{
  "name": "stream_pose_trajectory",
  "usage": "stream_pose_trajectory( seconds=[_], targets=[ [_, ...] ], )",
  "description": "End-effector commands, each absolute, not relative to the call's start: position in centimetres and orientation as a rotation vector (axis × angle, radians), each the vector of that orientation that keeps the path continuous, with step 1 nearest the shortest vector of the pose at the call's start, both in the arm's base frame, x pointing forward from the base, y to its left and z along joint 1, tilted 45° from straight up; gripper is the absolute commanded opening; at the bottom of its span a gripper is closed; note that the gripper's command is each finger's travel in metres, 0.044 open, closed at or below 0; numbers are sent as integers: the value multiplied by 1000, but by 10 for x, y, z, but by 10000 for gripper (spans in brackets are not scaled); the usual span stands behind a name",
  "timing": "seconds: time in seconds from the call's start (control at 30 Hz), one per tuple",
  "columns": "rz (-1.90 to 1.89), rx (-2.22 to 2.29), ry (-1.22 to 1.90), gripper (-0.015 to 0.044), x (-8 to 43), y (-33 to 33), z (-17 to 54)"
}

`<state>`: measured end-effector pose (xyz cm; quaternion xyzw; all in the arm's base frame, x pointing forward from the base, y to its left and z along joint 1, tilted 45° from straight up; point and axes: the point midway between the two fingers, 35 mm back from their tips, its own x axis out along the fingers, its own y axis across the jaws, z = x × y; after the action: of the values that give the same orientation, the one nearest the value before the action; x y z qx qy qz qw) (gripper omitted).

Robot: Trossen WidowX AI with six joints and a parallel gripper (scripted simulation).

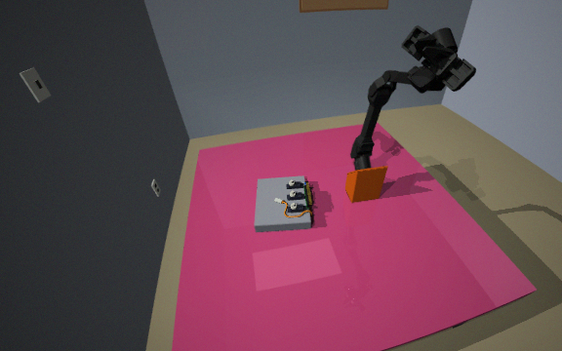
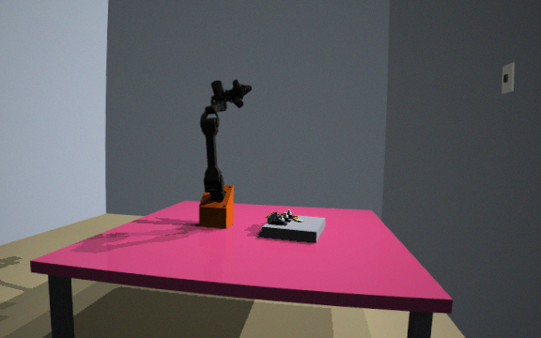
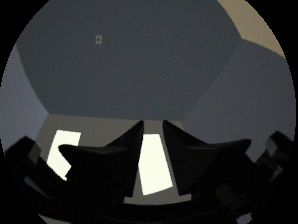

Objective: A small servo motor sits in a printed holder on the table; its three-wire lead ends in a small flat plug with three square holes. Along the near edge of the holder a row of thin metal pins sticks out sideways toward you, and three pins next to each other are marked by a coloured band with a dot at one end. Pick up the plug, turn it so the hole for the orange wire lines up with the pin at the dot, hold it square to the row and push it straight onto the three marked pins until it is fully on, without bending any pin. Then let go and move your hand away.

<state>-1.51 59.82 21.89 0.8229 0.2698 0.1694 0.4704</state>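
Note:
A grey block [image 1: 273, 214] [image 2: 294, 234] on the pink table [image 1: 388, 273] [image 2: 233, 263] carries several small dark servos with white tops. An orange lead [image 1: 297, 216] curves over the block and ends in a small pale plug [image 1: 278, 200] [image 2: 301, 221], which lies on top. A green and yellow strip [image 1: 309, 194] runs along the block edge facing the arm base; single pins and the coloured band are too small to tell. My gripper [image 3: 153, 123] [image 2: 250, 88] is raised high above the table, away from the plug. Its fingers stand partly open with nothing between them.
The arm's orange base [image 1: 369, 185] [image 2: 216, 216] stands on the table beside the block, on the strip side. Dark and pale walls surround the table. The wrist view shows only walls, a bit of floor, ceiling and bright panels [image 3: 154, 165] beyond the fingers.

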Motion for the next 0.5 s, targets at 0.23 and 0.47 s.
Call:
stream_pose_trajectory(
  seconds=[0.23,0.47],
  targets=[
    [429,1787,511,115,103,573,260],
    [418,1628,417,115,172,541,283]
  ],
)
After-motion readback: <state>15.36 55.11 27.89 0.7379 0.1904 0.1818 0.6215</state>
